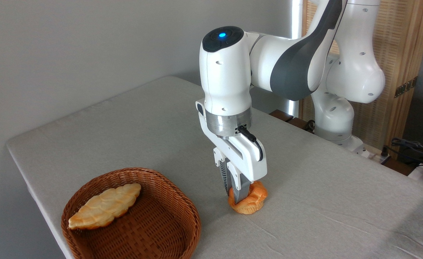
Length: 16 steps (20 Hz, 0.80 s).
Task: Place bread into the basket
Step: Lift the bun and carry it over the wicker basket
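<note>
Near the bench's (132,136) front left corner sits a brown wicker basket (175,230) holding a pale leaf-shaped pastry (105,205). Just right of it, toward the front edge, the orange bun (255,202) rests on the bench. The white arm's jaws (234,190) are narrowly parted and clamped on the bun's left side.

The white arm (298,68) reaches in from the right rear, its base (335,118) standing beyond the far right edge of the table. The forearm runs leftward, then the wrist (226,79) turns straight down, a blue light glowing on its dark cap. Below a silver ring, the gripper (236,192) hangs vertical near the middle of the front part of the table. Its two ribbed fingers (239,190) point downward, drawn in close together, their tips low and almost at table level. A black cable loops along the side of the hand.
</note>
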Available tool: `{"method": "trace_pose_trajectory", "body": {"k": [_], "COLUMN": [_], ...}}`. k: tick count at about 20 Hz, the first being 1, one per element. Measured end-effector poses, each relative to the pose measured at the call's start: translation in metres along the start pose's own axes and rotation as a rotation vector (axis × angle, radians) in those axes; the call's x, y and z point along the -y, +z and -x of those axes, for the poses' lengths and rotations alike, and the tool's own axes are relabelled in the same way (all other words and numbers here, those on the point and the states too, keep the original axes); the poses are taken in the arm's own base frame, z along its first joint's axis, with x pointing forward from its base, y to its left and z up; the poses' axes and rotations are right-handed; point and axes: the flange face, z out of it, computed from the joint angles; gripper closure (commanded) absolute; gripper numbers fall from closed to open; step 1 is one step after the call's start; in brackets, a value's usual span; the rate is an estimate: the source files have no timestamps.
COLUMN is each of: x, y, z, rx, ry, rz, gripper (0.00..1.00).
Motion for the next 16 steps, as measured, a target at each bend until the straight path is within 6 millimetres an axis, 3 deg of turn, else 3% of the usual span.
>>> {"method": "trace_pose_trajectory", "body": {"k": [5, 12, 16], "x": [0.003, 0.007, 0.024], "y": [-0.023, -0.138, -0.156], "z": [-0.005, -0.039, -0.053], "rx": [-0.003, -0.088, -0.119], "ry": [0.005, 0.022, -0.010], "rz": [-0.001, -0.053, -0.088], "gripper": [0.90, 0.90, 0.90]}}
